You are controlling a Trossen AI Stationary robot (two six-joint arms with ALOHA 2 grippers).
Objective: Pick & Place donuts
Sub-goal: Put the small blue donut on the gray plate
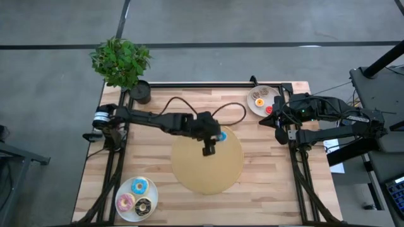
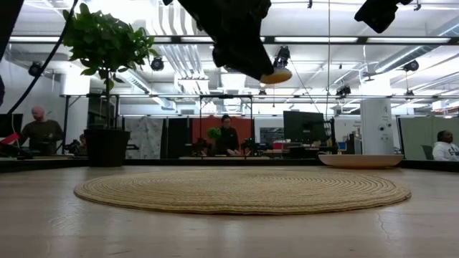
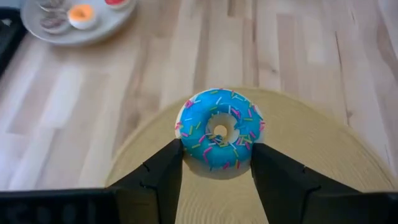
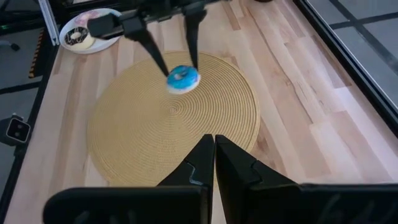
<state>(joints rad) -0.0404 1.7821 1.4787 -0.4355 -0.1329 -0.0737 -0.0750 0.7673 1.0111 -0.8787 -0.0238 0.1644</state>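
Observation:
A blue-iced donut with sprinkles hangs above the round tan mat, between the fingers of my left gripper, which is shut on it over the mat's far part. The low view shows the donut's tan underside well above the mat. My right gripper is shut on nothing and waits high at the table's right side. Three larger donuts, blue, pink and chocolate, lie on a white plate at the near left. Small donuts lie on a second plate at the far right. My left gripper pinches the blue donut between its two fingers, at two opposite sides of its outer rim. The fingers slant down from the table's left side. The donut sits at their free ends, icing up, a little tilted, clear of the mat.
A potted plant stands at the table's far left corner. A black cable loops over the table behind the left arm. Bare wood lies right of the mat. People sit in the room beyond the table.

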